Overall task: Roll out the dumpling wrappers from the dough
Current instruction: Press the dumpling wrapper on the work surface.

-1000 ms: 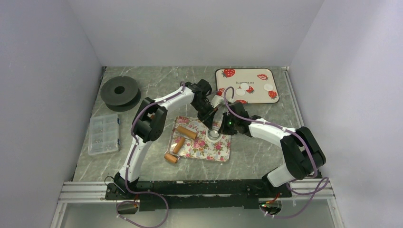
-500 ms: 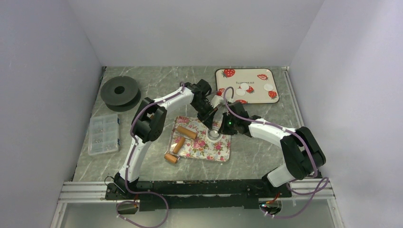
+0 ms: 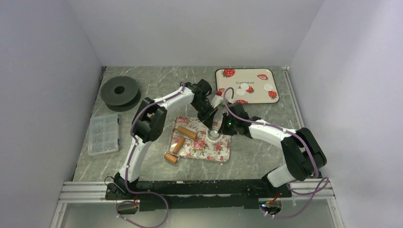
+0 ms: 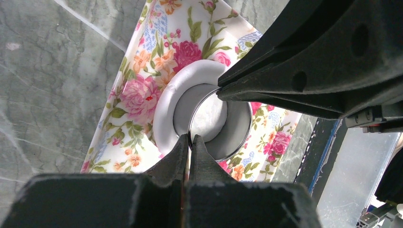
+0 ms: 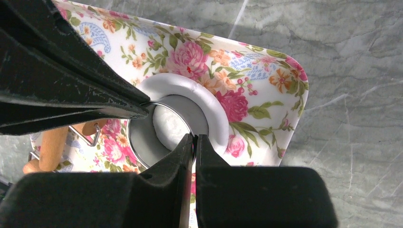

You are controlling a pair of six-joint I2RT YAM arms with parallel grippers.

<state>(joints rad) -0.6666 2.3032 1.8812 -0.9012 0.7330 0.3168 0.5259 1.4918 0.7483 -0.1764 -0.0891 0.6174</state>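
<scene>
A flattened white dough [image 5: 209, 102] lies on the floral tray [image 3: 202, 147]. A metal ring cutter [image 4: 237, 137] stands pressed into the dough, with a white round disc [image 4: 209, 116] inside it. My left gripper [image 4: 190, 140] is shut on the ring's rim on one side. My right gripper [image 5: 194, 138] is shut on the rim on the opposite side. From above, the left gripper [image 3: 209, 126] and right gripper [image 3: 220, 130] meet over the ring cutter [image 3: 214, 135]. Three dumpling wrappers [image 3: 241, 91] lie on the strawberry tray [image 3: 228, 83] at the back.
Wooden rolling pins [image 3: 187, 132] lie on the floral tray's left half, one [image 3: 171, 158] at its front corner. A black spool [image 3: 119, 92] and a clear parts box [image 3: 103, 134] sit on the left of the table.
</scene>
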